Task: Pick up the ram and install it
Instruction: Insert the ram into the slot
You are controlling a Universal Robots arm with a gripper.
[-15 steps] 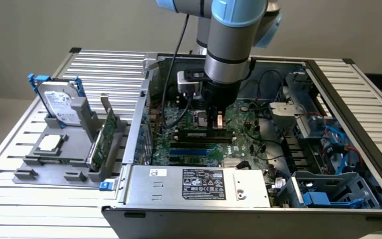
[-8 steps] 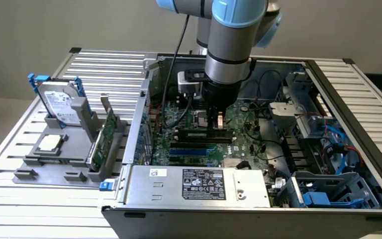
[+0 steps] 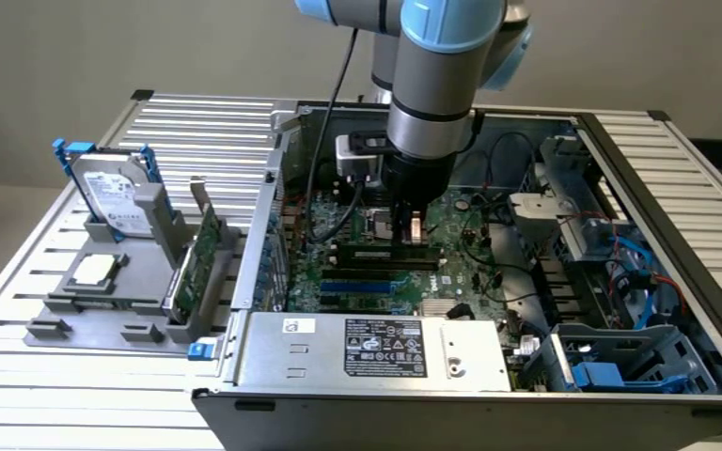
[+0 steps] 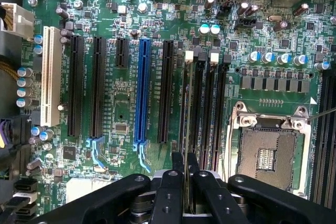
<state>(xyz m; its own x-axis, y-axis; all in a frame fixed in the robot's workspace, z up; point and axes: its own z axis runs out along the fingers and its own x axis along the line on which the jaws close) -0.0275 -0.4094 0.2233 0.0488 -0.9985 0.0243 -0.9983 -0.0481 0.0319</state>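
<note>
The ram (image 4: 185, 145) is sitting edge-on between the fingers (image 4: 177, 163), which are pinching narrow on it. It's lining up along the memory slot (image 4: 187, 77) straight below the fingertips, so I'd say the gripper (image 4: 185, 162) is doing the install step, not the pick. The blue slot (image 4: 140, 93) is lying off one side of the fingers and the CPU socket (image 4: 270, 150) off the other. My read is that seating is calling for a straight, even push, stick square in the slot, with the end latch (image 4: 189, 54) catching.
</note>
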